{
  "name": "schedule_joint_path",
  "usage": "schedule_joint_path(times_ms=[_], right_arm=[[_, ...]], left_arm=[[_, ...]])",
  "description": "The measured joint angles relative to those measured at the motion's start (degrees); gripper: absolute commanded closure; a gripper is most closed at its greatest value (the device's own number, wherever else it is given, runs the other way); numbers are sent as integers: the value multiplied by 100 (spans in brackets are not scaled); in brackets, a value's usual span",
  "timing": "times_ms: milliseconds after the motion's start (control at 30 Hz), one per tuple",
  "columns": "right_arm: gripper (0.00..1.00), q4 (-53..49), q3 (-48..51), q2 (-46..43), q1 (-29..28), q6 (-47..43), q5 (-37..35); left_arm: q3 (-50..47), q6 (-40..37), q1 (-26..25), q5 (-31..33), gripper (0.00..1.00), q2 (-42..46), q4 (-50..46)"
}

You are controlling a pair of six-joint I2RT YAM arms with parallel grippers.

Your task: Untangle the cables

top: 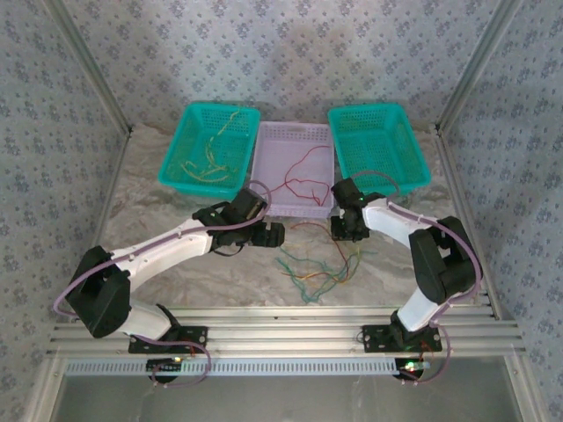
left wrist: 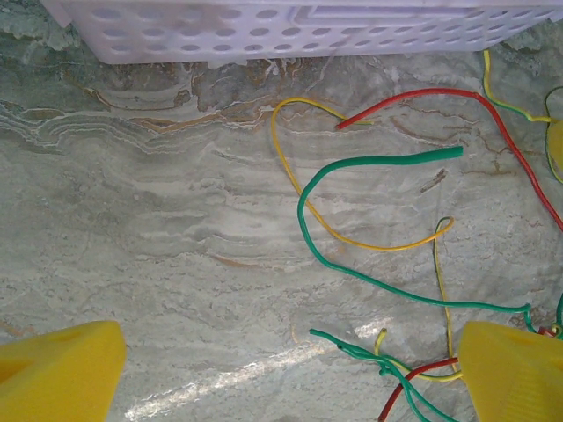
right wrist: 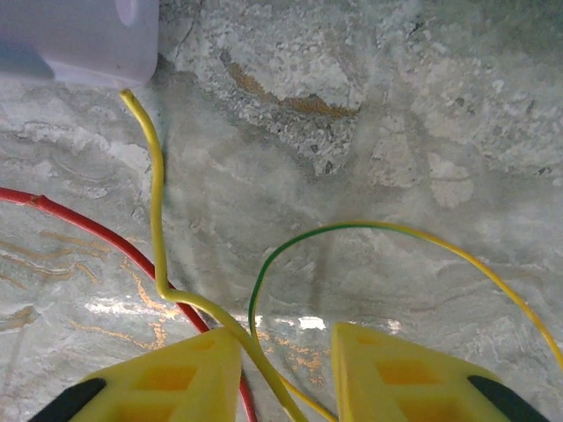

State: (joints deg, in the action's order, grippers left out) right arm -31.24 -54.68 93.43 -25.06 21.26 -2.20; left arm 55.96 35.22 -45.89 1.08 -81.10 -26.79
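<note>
Cables (top: pixel 321 268), tangled red, yellow and green, lie near the table (top: pixel 220 286) front edge. Left gripper (left wrist: pixel 290 343) fingers spread wide above them; right gripper (right wrist: pixel 286 338) fingers slightly apart astride a yellow cable (right wrist: pixel 157 220), probably to separate it.

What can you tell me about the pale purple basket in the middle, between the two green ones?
The lilac basket is shallow and rectangular, plastic by its look, its walls pierced with rows of small holes. It stands upright on the marbled table, flanked by the left teal basket and the right teal basket. A thin red cable lies looped on its floor.
</note>
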Motion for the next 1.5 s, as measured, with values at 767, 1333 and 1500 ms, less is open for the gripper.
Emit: schedule_joint_path(times_ms=[767, 1333, 1500], right_arm=[[100, -70, -378, -1873, -299, -120, -52], [100, 116, -3069, -2181, -315, -52, 387], [100, 101, -3355, -2181, -400, 57, 695]], left_arm=[[2, -2, 0, -11, 3, -2, 9], [299, 2, 0, -732, 2, 0, 387], [234, 46, 0, -1147, 2, 39, 741]])
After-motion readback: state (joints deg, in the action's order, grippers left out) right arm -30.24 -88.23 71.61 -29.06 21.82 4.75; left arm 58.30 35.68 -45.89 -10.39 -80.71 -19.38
